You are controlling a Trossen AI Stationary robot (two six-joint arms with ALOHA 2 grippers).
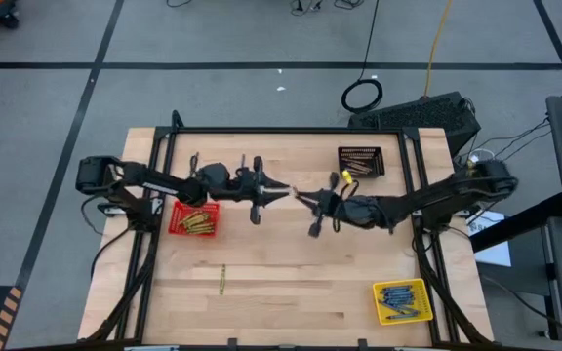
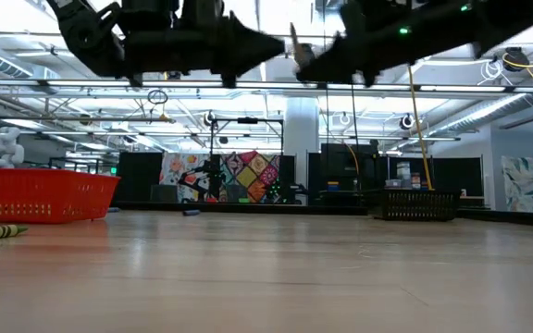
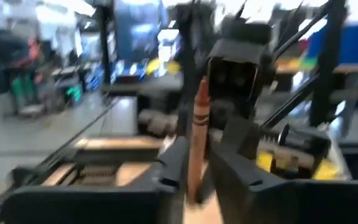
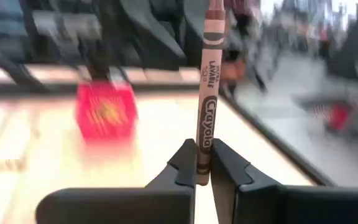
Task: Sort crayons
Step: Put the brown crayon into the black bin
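Observation:
A brown crayon [image 4: 207, 93] stands upright in the air over the table's middle, with my right gripper [image 4: 202, 171] shut on it. My left gripper [image 3: 197, 180] faces it from the table's left. It is open, with a finger on either side of the same crayon [image 3: 196, 137] and a gap showing beside one finger. In the high view the two grippers, left [image 1: 283, 192] and right [image 1: 301, 196], meet tip to tip. One more crayon [image 1: 220, 280] lies flat on the wood nearer the front edge. My right gripper pinches the crayon's lower end [image 4: 202, 163] between its two fingers. The fingers come in level from the table's right and lie across the crayon. The crayon stands upright above them, lifted clear of the table.
A red basket [image 1: 178, 226] with gold crayons sits under my left arm. A black basket [image 1: 360, 152] stands at the back right and a yellow basket [image 1: 420, 292] with blue crayons at the front right. Bare wood lies in the table's middle and front.

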